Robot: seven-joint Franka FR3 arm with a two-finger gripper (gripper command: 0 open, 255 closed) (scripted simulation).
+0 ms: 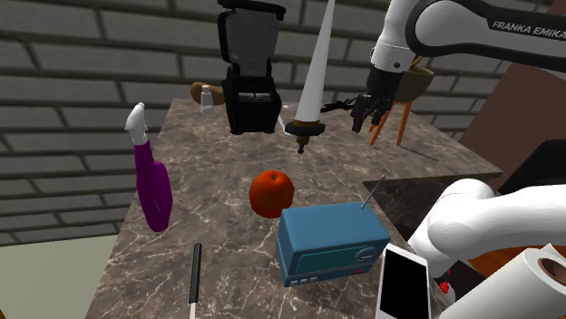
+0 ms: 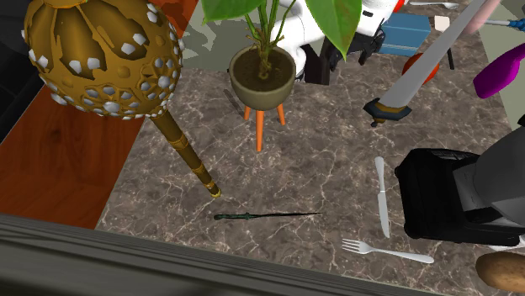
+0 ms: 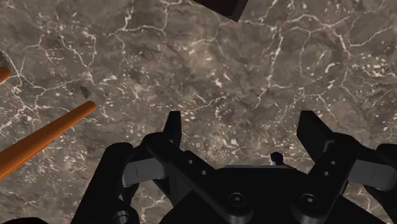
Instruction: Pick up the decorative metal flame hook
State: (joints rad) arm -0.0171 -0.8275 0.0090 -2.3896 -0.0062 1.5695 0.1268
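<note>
The flame hook (image 2: 269, 216) is a thin, dark, twisted metal rod lying flat on the marble counter (image 2: 328, 160), near the counter's edge by the brick wall. In the shoulder view its dark end (image 1: 337, 104) sticks out just beside my gripper (image 1: 365, 116), which hangs low over the counter's far side. In the wrist view my gripper (image 3: 242, 127) is open, with bare marble between its black fingers (image 3: 173, 124). A small dark tip (image 3: 276, 156) shows close to the palm. Nothing is held.
A potted plant on orange legs (image 2: 262, 76) stands close by; one leg (image 3: 48, 137) lies beside the fingers. A black blender (image 1: 249, 72), a tall pale sword (image 1: 313, 72), a knife (image 2: 382, 198), a fork (image 2: 387, 251) and a gold studded mace (image 2: 105, 55) surround the hook. A red fruit (image 1: 271, 193) and a blue radio (image 1: 331, 243) lie nearer the stand.
</note>
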